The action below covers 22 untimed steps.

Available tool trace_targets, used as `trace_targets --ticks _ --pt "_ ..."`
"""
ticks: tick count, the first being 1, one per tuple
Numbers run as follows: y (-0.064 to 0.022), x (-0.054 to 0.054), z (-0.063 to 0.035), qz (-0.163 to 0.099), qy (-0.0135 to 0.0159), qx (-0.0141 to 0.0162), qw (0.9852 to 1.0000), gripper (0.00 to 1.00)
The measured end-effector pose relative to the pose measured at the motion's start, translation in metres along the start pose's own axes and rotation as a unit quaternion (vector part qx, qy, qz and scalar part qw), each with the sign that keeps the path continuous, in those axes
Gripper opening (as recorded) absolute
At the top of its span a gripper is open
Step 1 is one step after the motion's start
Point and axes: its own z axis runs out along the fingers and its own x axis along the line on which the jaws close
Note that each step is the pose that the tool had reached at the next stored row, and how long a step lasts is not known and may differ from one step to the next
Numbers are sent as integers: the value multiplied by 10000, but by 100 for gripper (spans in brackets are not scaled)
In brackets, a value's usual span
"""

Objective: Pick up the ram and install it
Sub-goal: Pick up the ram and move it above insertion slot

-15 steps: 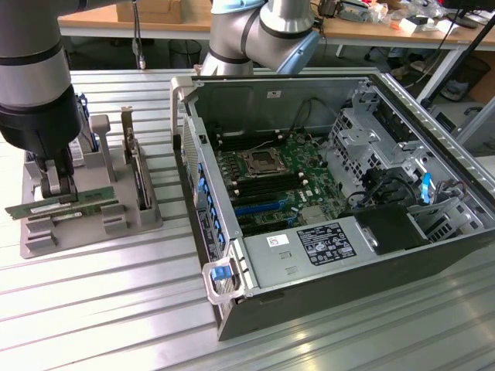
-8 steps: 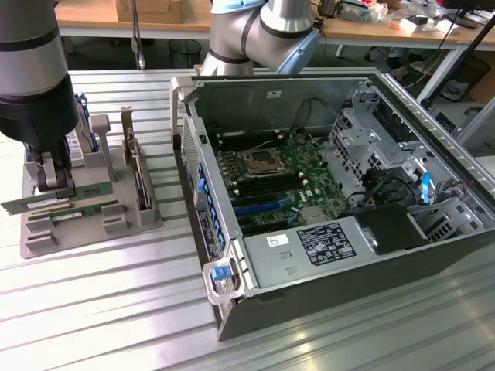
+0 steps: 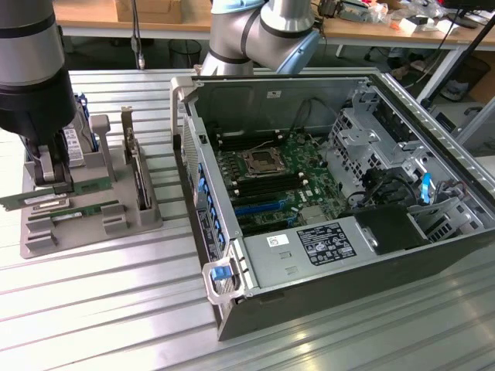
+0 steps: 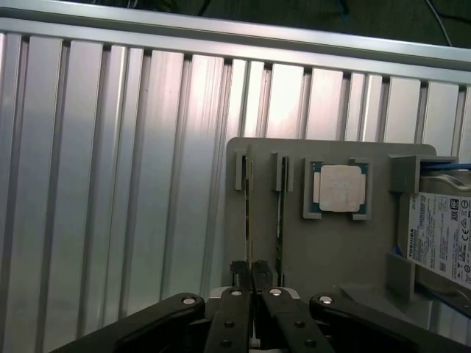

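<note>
Because the tray (image 4: 331, 250) stands the ram (image 4: 249, 213) on edge, the gripper (image 4: 251, 278) pinches its 2 thin faces, fingers narrow.

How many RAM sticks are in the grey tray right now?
1. Only one stands edge-up in the grey plastic tray: the first thin green RAM stick sits between the closed fingers of the end effector, lifted above the tray; the second thin green RAM stick is nearer the square silver processor chip.
</note>
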Motion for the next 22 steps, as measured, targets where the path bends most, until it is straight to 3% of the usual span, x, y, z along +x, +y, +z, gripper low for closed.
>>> trace_targets --ticks 22 --pt "15 -6 -302 0 0 0 10000 12"
